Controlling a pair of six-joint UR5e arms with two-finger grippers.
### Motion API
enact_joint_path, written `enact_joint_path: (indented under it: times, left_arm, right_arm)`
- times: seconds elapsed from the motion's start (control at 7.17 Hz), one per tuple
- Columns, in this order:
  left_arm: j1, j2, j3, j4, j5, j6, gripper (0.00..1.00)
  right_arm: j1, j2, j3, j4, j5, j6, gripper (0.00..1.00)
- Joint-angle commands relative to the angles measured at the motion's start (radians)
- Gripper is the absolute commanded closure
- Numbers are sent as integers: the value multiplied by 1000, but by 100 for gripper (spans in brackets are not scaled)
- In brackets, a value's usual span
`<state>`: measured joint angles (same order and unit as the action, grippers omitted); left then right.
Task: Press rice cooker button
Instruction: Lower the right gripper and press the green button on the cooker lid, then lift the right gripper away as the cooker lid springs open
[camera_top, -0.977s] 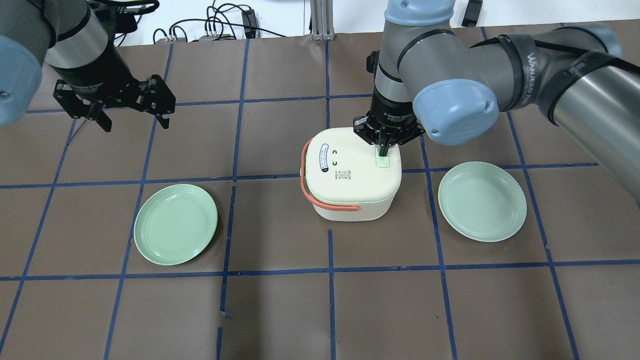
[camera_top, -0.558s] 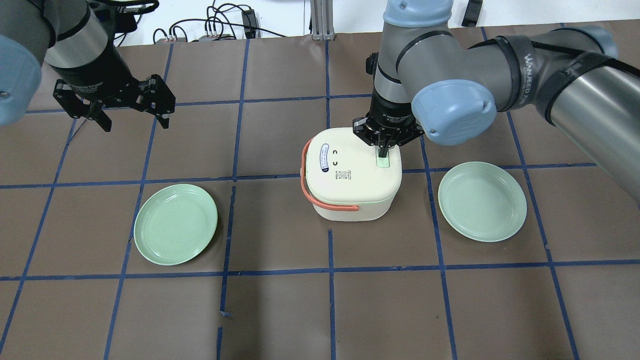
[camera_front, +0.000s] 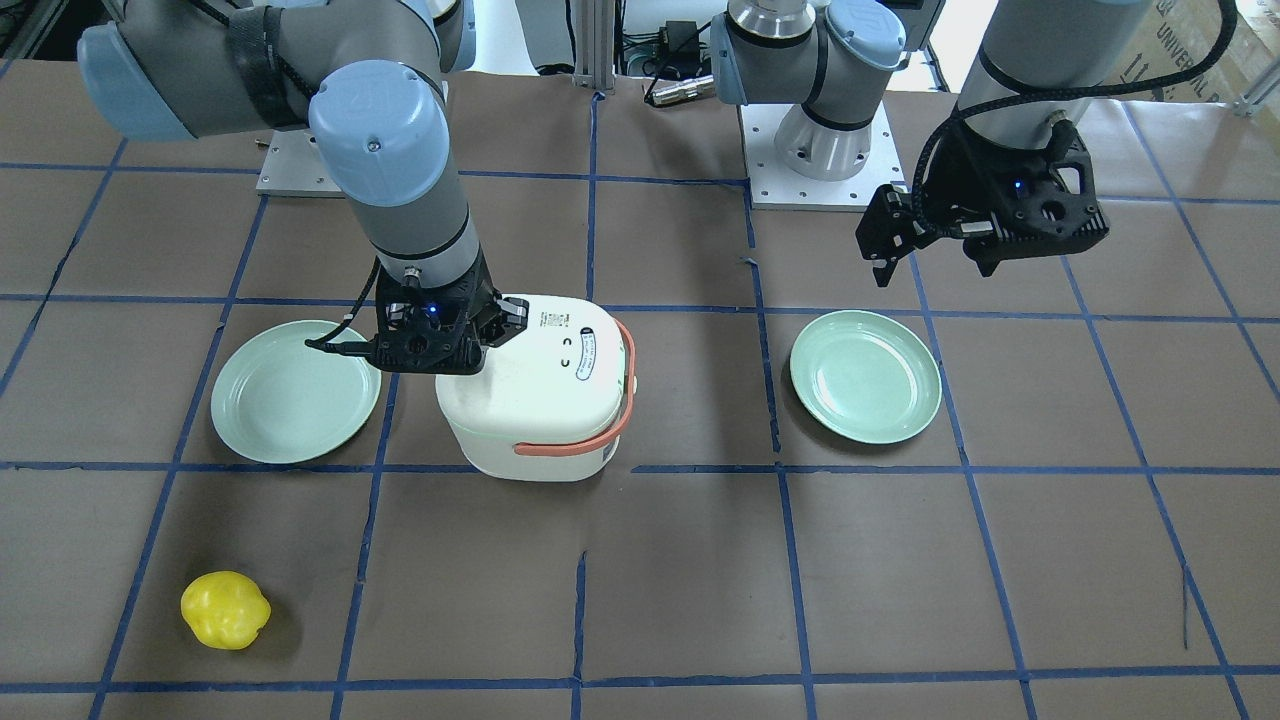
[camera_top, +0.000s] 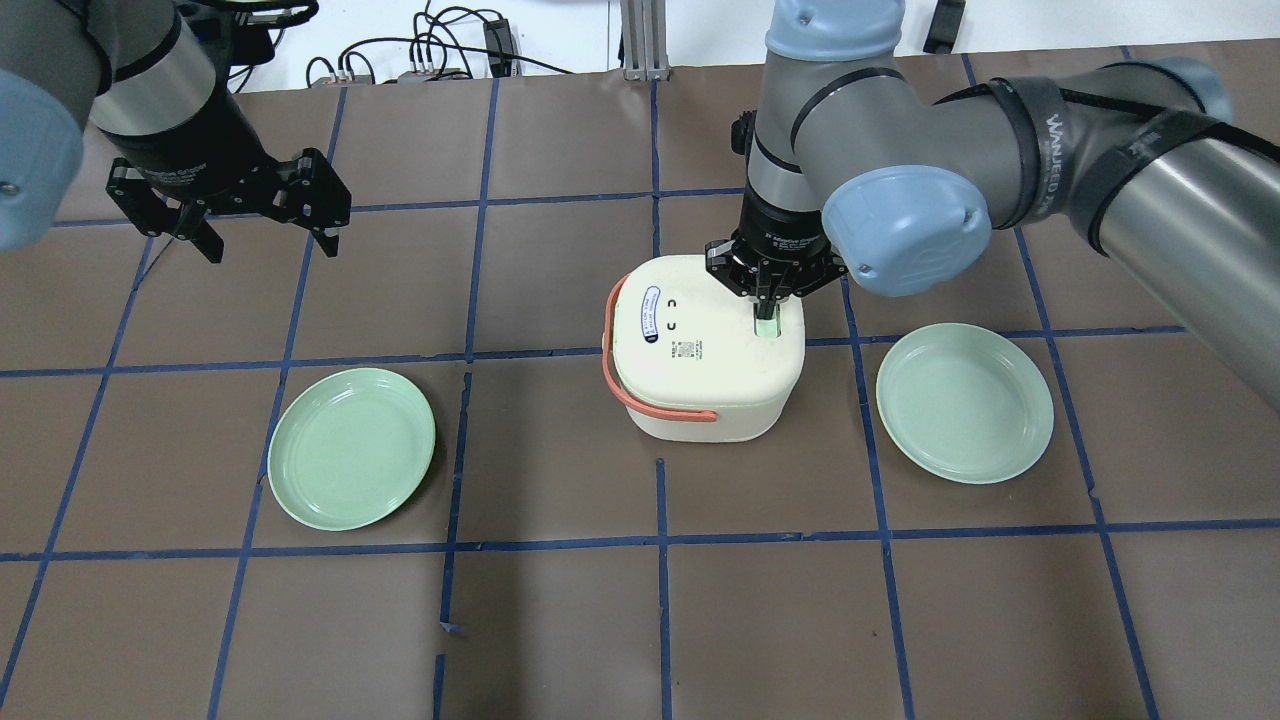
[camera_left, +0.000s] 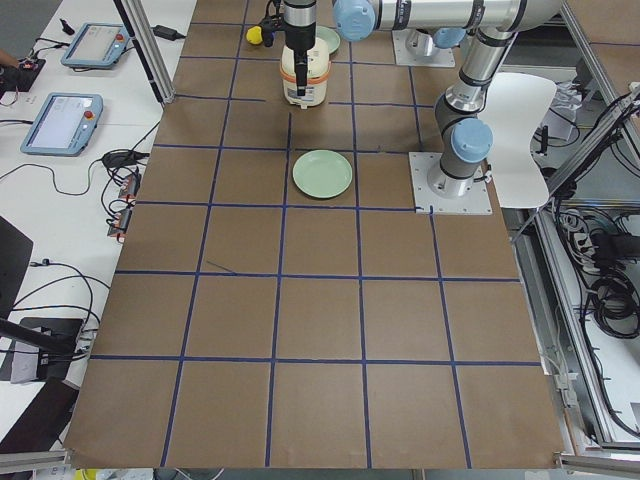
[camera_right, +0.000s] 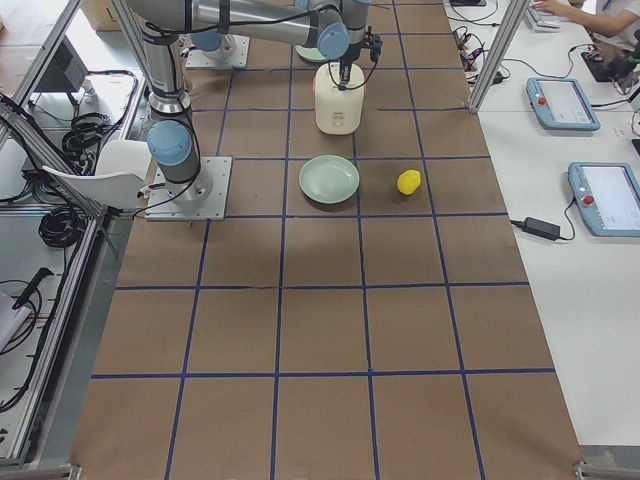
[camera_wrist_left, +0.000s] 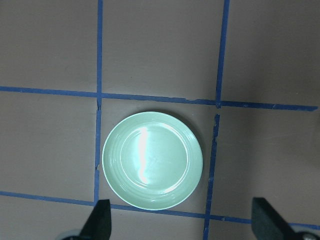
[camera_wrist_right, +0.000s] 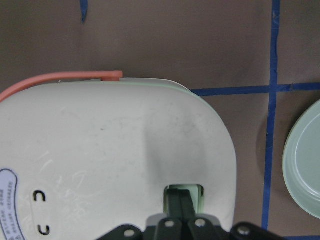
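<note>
Your button is nearly buried under the right claw.
The right wrist view gives you just a green sliver of it; the rice cooker runs off the left and bottom edges, the plate off the right. From the front, the claw body hides it. The left claw shows only two fingertips at its frame's bottom. Side views: claws too small to read.

One white rice cooker, with one orange handle and one green button. Two pale green plates in the overhead view: one plate at the cooker's 9 o'clock, the other plate at 3 o'clock. One yellow bell pepper. Two hands: the left hand and the right hand. One desk.
</note>
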<state>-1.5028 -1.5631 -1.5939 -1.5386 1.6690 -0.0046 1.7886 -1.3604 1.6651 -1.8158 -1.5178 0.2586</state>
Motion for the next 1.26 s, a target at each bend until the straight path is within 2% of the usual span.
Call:
enact_joint_path:
  times: [0.0,0.28,0.42,0.56,0.7,0.84,0.98,1.12]
  left_arm:
    - [1,0,-1,0,0,0,0]
    - [1,0,0,0,0,0,0]
    - [1,0,0,0,0,0,0]
    - [1,0,-1,0,0,0,0]
    - [1,0,-1,0,0,0,0]
    - [1,0,-1,0,0,0,0]
    - [1,0,-1,0,0,0,0]
    - [1,0,-1,0,0,0,0]
  right_arm:
    - [2,-17,-10,15,-1,8,87]
    - [-3,-45,-60,13,-4,5,59]
    - [-6,-46,-140,54,-8,2,57]
    - [-18,-36,-247,193,-15,-8,56]
    - [-59,-49,-324,317,-66,-16,51]
    - [-110,-69,-355,351,-71,-82,40]
    - [-167,-94,-346,342,-70,-140,18]
    - [-216,-121,-341,348,-61,-157,0]
